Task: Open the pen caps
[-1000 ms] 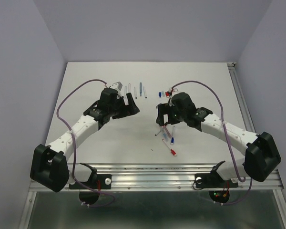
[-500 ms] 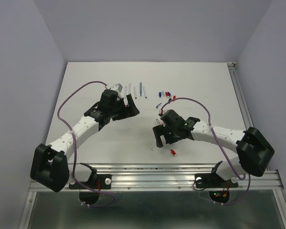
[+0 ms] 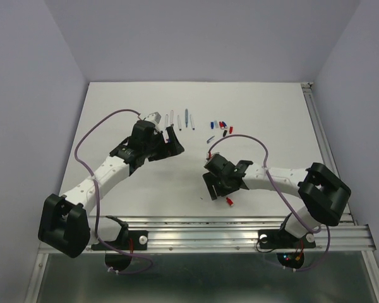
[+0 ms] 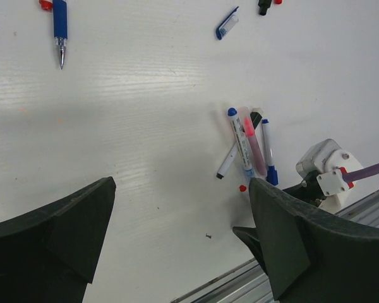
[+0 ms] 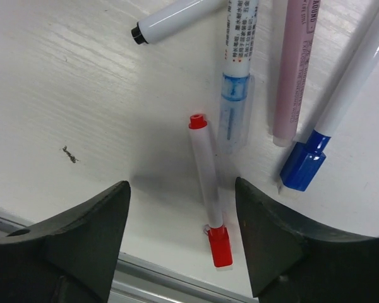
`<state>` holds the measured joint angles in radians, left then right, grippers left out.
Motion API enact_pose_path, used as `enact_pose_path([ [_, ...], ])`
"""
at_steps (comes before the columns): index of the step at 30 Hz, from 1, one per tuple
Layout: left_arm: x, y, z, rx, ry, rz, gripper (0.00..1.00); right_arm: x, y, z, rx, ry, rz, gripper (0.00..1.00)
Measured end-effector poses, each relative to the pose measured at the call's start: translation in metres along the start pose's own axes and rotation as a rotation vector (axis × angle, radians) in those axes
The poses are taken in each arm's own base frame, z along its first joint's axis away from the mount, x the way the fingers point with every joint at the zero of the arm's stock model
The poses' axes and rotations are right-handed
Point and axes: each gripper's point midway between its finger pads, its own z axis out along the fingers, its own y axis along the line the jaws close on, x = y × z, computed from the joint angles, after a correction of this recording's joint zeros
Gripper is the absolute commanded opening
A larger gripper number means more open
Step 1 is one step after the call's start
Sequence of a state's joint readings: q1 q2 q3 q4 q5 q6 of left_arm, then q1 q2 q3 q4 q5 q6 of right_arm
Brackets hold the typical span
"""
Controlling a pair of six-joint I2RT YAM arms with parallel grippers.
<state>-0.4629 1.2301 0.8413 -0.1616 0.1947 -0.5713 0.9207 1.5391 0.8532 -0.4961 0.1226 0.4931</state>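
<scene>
Up top, the left gripper [image 3: 175, 140] is hanging over the table [image 3: 114, 107] left of centre, jaws standing wide with nothing between them. The right gripper [image 3: 212, 187] is sitting low near the front edge, and a red cap [image 3: 229, 201] is poking out just beside it. The loose pen caps [image 3: 220, 124], red, blue and black, are lying in a scatter at the far middle, with a row of pens [image 3: 179, 118] to their left.

On the left wrist camera, the left fingers [image 4: 63, 227] are framing bare table, spread well apart. Beyond them a pen cluster [image 4: 246, 148] is lying near the right arm, and a blue pen [image 4: 60, 25] is resting at the far left.

On the right wrist camera, the jaws are standing apart on either side of a red-capped pen [image 5: 205, 170], neither finger touching it. The red cap is sitting on its near end. Just beside it, a blue cap [image 5: 301, 165] is sitting on a white pen [image 5: 347, 88].
</scene>
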Motion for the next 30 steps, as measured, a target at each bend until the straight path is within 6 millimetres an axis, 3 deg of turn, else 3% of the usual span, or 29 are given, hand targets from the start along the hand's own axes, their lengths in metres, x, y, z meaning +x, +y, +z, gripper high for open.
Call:
enact_pose_path([
  [4,0.0,0.0,0.0,0.0,-0.001,-0.004,0.99,-0.001,-0.003,0.003,0.034,-0.012,-0.011,0.55],
  [8,0.0,0.0,0.0,0.0,-0.001,-0.004,0.99,-0.001,-0.008,0.005,0.07,-0.023,-0.012,0.32],
  [14,0.0,0.0,0.0,-0.002,-0.001,-0.003,0.99,-0.001,-0.005,0.005,0.071,-0.029,-0.002,0.13],
  [21,0.0,0.0,0.0,-0.002,0.002,-0.003,0.99,0.003,-0.002,-0.005,0.037,-0.028,0.015,0.02],
  [27,0.004,-0.006,-0.001,0.034,0.022,0.005,0.99,-0.01,0.01,-0.024,-0.035,-0.088,0.039,0.01],
  [30,0.004,-0.017,-0.003,0.095,0.03,0.012,0.99,-0.027,0.017,-0.028,-0.065,-0.142,0.085,0.01],
])
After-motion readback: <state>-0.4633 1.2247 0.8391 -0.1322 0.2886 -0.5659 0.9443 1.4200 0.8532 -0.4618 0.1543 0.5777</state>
